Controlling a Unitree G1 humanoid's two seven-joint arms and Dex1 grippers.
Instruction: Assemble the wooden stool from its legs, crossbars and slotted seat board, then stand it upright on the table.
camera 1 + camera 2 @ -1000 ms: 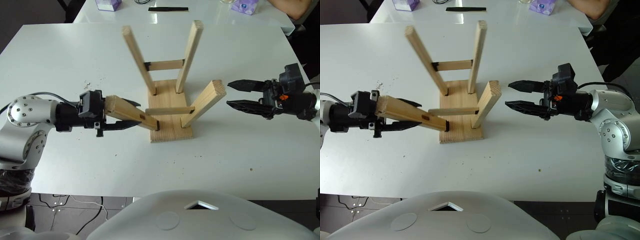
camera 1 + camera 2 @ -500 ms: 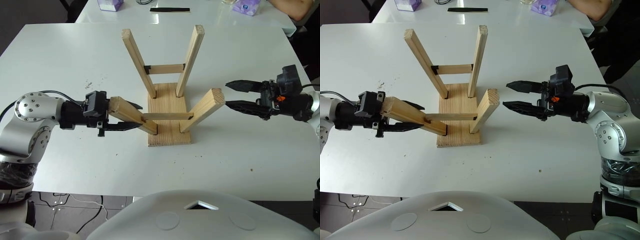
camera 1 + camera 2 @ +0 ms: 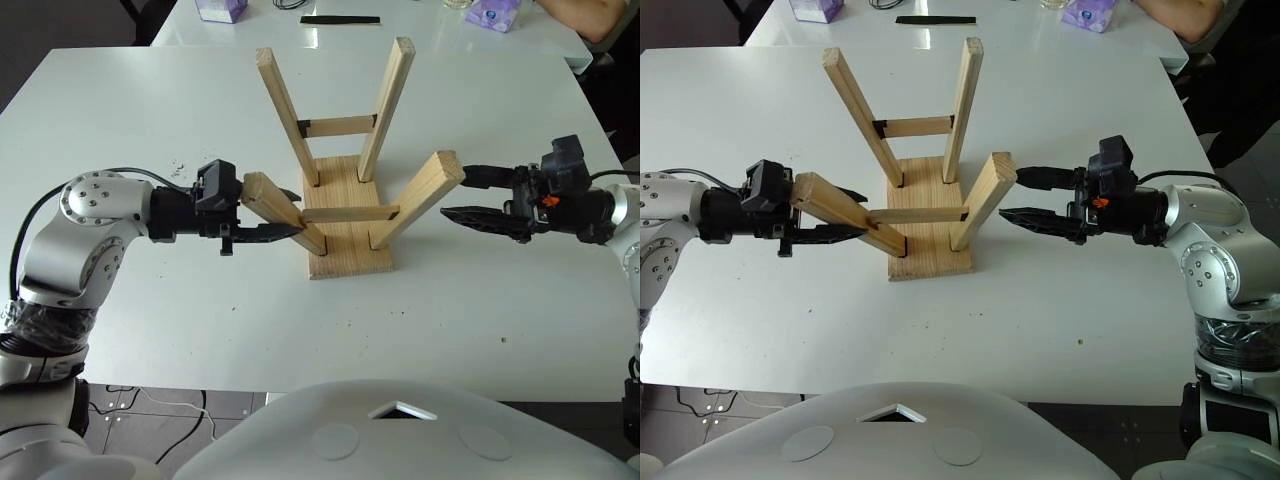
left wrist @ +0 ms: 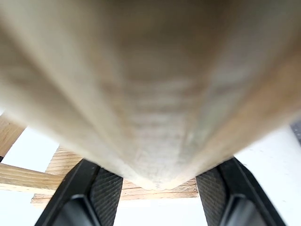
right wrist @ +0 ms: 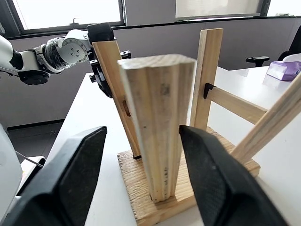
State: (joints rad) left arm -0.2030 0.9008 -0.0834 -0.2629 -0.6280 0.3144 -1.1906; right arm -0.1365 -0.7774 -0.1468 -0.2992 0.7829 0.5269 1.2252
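Holding the near left leg (image 3: 268, 196) tight in your left gripper (image 3: 286, 213), close your half-open right gripper (image 3: 458, 191) slowly on the near right leg (image 3: 418, 202), then press both into the board (image 3: 350, 264), lying flat mid-table, 4 legs up.

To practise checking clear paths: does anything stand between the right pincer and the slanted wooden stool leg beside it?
Nothing visible does. The open right pincer is at the top end of the slanted pale wooden stool leg; the wrist view shows the leg between its black fingers.
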